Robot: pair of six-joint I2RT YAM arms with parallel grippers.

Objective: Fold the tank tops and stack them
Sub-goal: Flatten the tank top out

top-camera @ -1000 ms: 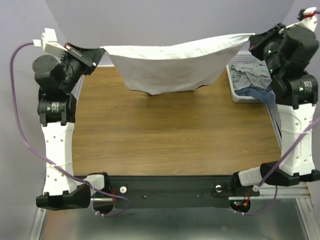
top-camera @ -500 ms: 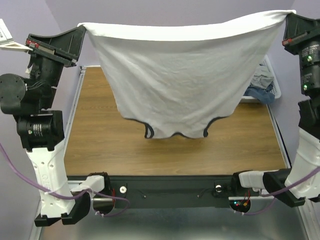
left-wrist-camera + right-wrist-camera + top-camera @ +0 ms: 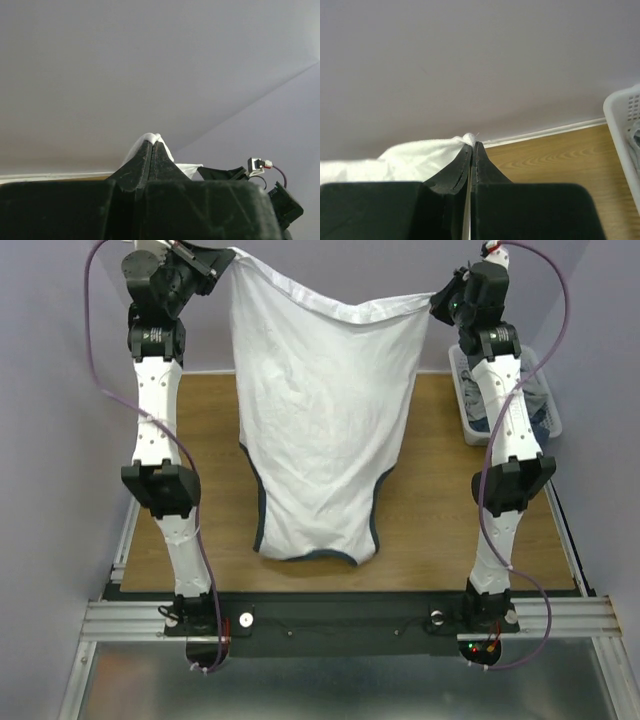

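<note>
Overhead view: both my arms reach up and away from their bases. My left end effector [image 3: 215, 260], high at the far left, is clenched on one corner of the white tank top [image 3: 320, 420]. My right end effector [image 3: 440, 302], high at the far right, is clenched on the opposite corner of the same straight edge. That edge sags slightly between the two grips.

The tank top hangs upside down as a flat sheet between my arms, above the middle of the wooden counter [image 3: 210, 510]. Its navy-trimmed armholes and neckline are at the bottom, towards the near edge of the counter. I cannot tell whether the lowest part touches the wood.

A white basket [image 3: 468, 420] stands at the right edge of the counter, just beside my right arm. It holds crumpled grey and blue clothes [image 3: 537, 405].

Left wrist view: my jaws are pressed together, with a small tuft of white cloth showing at their tips against the pale wall [image 3: 150, 60].

Right wrist view: my jaws are likewise shut on a bunched white corner. The cloth trails to the left, and the counter and the basket rim lie to the right.
</note>
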